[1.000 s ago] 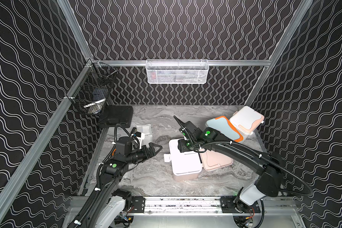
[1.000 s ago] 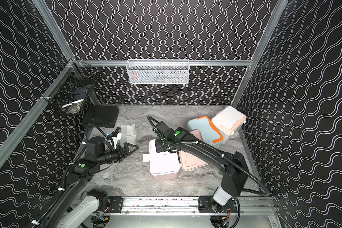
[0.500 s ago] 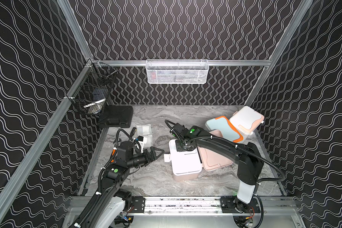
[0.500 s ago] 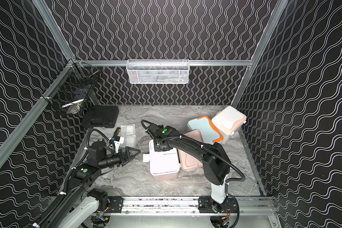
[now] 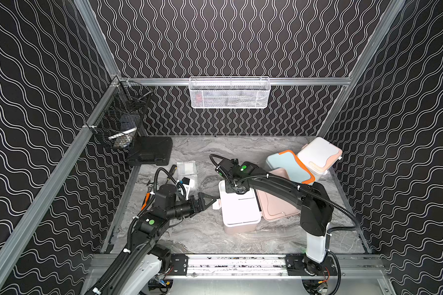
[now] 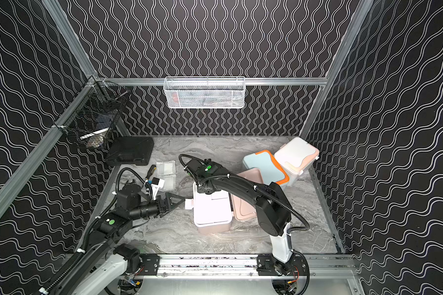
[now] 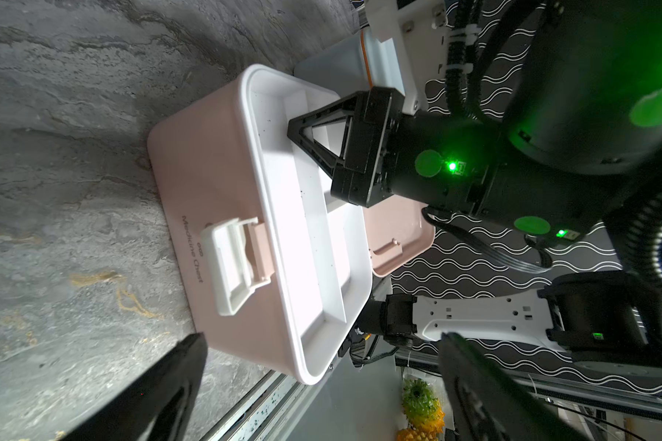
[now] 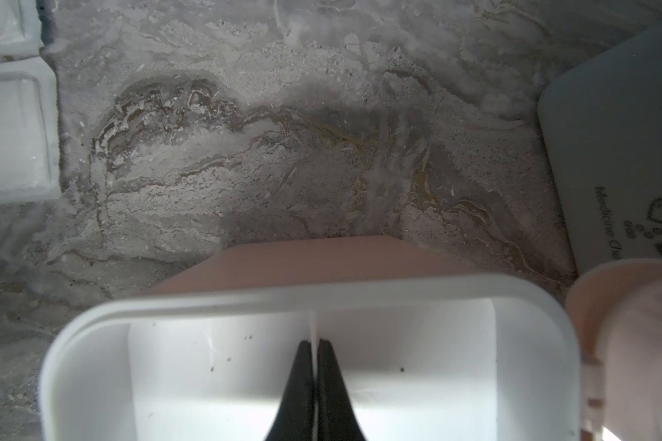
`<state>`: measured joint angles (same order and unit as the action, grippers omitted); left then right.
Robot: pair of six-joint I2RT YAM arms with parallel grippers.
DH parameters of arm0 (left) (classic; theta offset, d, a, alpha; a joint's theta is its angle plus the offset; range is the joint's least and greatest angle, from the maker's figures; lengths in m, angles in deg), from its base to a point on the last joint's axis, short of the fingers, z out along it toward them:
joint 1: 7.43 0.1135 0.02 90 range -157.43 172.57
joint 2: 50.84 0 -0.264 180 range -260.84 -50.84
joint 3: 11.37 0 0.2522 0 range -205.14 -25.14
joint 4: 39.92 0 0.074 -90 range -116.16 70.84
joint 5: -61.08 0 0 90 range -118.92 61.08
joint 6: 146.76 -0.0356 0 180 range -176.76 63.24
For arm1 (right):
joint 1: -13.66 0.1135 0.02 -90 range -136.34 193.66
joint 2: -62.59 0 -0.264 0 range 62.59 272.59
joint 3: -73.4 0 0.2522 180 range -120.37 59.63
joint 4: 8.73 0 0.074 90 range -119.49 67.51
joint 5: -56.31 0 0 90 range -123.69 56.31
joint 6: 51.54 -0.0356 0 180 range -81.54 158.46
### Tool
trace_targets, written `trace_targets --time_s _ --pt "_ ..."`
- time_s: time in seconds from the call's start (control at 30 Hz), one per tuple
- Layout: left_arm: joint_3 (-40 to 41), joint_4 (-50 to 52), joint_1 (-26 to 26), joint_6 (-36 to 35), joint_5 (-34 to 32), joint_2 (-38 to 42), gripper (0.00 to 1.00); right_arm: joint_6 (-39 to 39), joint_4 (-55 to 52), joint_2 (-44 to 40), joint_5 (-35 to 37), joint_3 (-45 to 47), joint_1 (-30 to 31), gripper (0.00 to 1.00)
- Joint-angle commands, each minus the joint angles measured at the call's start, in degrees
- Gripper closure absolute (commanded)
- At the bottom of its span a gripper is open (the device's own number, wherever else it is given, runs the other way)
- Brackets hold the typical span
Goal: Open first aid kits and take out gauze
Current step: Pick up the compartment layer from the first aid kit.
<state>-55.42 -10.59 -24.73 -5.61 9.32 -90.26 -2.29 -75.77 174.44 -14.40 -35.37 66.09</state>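
Pink plastic marks the only case opened. In both top views the pink kit (image 5: 241,228) stands near the middle of the counter (image 5: 205,237), with its pink lid (image 5: 276,204) lying open beside it and a white inner tray (image 5: 239,209) filling its mouth. The right pincer (image 5: 237,190) reaches down into the tray's far end. The left pincer (image 5: 210,200) hovers just beside the kit's latch (image 5: 216,204), spread wide and empty. Two gauze packets (image 5: 187,167), flat white squares in clear wrap, lie on the counter between the black case (image 5: 150,150) and the left arm, well apart from the kits. The blue-grey kit (image 5: 289,166) with orange trim and the white kit (image 5: 319,155) with peach trim sit at the far right, apparently closed. Left wrist view: the tray's compartments look bare, and the right pincer's tips meet inside the tray. Right wrist view: that pincer is closed tight on the tray's thin white divider (image 8: 313,324), with nothing else in its grip. Judgement: one kit of three is open and some gauze is out. Lifting the tray probably comes next. Whether more gauze lies beneath it cannot be told, and two kits remain.
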Motion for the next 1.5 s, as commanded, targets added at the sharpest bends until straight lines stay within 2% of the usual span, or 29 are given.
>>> trace_targets --time_s 0.0,0.57,0.83,1.13,1.47 --pt "0.3 -1.1 -1.0 1.6 -1.2 0.6 0.01 -2.2 -4.2 1.0 -1.2 0.8 0.0 0.99" --pt "0.8 -0.3 -7.0 1.9 -5.0 0.9 0.01 -0.9 -6.3 -1.9 1.8 -3.3 0.4 1.00" --pt "1.4 -1.6 -8.3 3.4 -7.1 1.8 0.01 0.7 -5.0 -4.4 2.3 -2.8 0.6 1.00" --pt "0.6 -1.2 -9.4 3.1 -8.4 1.4 0.01 1.7 -6.1 -3.6 1.4 -3.6 0.7 1.00" --pt "-3.5 2.1 -9.7 0.5 -10.1 2.1 0.01 4.7 -2.9 -11.8 2.0 -3.8 0.8 1.00"
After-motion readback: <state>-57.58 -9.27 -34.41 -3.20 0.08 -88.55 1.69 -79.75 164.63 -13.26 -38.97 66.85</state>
